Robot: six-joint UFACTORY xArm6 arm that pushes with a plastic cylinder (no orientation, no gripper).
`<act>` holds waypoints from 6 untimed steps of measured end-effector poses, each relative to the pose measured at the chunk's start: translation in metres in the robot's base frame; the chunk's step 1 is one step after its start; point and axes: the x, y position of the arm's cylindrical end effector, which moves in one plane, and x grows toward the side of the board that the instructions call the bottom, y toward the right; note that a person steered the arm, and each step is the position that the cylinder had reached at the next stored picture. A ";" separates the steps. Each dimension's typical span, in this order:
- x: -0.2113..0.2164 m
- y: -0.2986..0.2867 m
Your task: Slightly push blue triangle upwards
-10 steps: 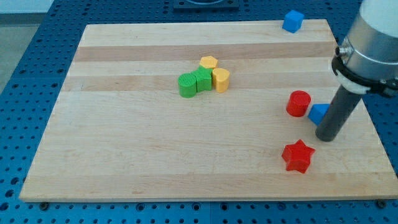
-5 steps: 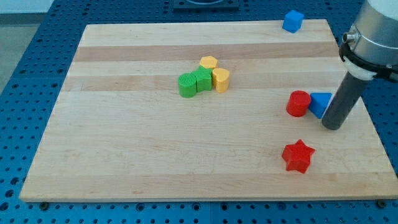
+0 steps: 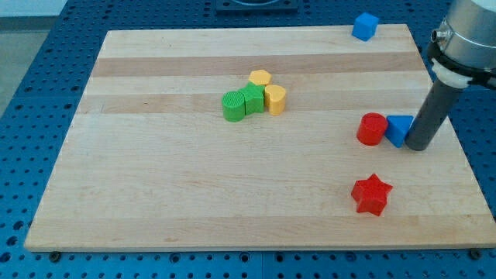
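The blue triangle (image 3: pixel 398 129) lies on the wooden board (image 3: pixel 194 186) at the view's right, touching the red cylinder (image 3: pixel 372 129) on its left. My tip (image 3: pixel 419 146) stands right against the triangle's lower right side and hides part of it. The dark rod rises from there to the view's upper right.
A red star (image 3: pixel 370 194) lies below the triangle. A blue cube (image 3: pixel 365 25) sits at the board's top right edge. Near the middle top, a green cylinder (image 3: pixel 232 106), a green block (image 3: pixel 253 99), a yellow hexagon (image 3: pixel 260 78) and a yellow block (image 3: pixel 275 99) cluster together.
My tip has moved up and a little right, and the blue triangle has shifted upwards with it, now level with the red cylinder. The other blocks have not moved.
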 end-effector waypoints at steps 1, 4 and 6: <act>0.000 -0.005; -0.013 -0.013; -0.013 -0.029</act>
